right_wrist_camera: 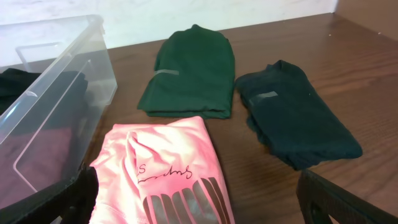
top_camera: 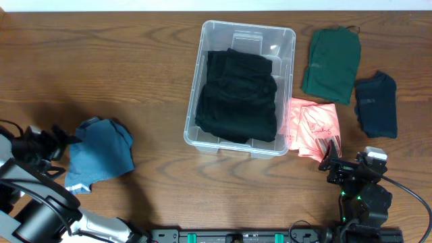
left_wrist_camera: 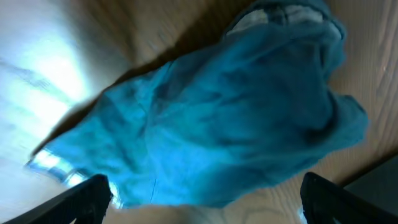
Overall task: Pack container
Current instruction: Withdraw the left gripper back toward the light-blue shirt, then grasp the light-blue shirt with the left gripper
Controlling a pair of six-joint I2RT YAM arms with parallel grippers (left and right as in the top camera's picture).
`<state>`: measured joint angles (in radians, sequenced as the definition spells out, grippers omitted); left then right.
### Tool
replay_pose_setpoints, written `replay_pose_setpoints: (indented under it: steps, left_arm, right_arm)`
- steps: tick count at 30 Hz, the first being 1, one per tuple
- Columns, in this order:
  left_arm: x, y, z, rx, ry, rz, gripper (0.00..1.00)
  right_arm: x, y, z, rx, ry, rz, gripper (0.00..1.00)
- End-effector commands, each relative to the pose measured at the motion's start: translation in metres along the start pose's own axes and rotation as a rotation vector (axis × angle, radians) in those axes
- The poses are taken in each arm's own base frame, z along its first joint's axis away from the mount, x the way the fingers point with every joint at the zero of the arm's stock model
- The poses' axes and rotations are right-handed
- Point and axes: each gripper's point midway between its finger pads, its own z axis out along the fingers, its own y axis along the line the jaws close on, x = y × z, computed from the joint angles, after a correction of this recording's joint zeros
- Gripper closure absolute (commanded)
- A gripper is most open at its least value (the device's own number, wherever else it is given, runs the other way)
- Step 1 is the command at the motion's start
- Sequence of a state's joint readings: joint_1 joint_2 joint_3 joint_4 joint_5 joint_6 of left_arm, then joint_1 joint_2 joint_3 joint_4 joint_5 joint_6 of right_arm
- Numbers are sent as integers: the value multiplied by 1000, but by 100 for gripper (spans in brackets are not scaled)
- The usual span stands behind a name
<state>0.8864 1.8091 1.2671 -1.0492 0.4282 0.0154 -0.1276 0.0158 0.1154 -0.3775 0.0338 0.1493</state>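
The clear plastic container (top_camera: 285, 40) stands at the table's centre with a folded black garment (top_camera: 237, 96) inside; its wall also shows in the right wrist view (right_wrist_camera: 56, 93). A crumpled blue garment (top_camera: 101, 154) lies at the left and fills the left wrist view (left_wrist_camera: 211, 118). My left gripper (top_camera: 48, 144) is open, just left of the blue garment, its fingers (left_wrist_camera: 199, 202) spread at the garment's near edge. My right gripper (top_camera: 332, 162) is open over the near end of a folded pink garment (top_camera: 314, 127), with its fingers (right_wrist_camera: 199, 205) wide apart, well above the table.
A folded green garment (top_camera: 331, 64) (right_wrist_camera: 189, 71) and a folded dark navy garment (top_camera: 376, 104) (right_wrist_camera: 298, 115) lie right of the container. A black rail (top_camera: 236, 236) runs along the table's front edge.
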Motion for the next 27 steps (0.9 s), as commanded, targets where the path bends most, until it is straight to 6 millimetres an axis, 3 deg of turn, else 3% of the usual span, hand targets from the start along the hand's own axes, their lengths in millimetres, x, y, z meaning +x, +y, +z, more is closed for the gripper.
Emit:
replay_pose_setpoints:
  steps: [1,11,20,27]
  left_arm:
    - [9,-3,17,58,18,35,2]
    - [8,2,50,103,-34,61,2]
    - [0,-27,67,181,-97,195,0]
    - [5,-59,78,208,-99,333,26]
  right_arm:
    - [1,2,0,-7,1,8,1]
    - [1,2,0,-7,1,8,1]
    - [1,2,0,-7,1,8,1]
    - [1,2,0,-7,1,8,1]
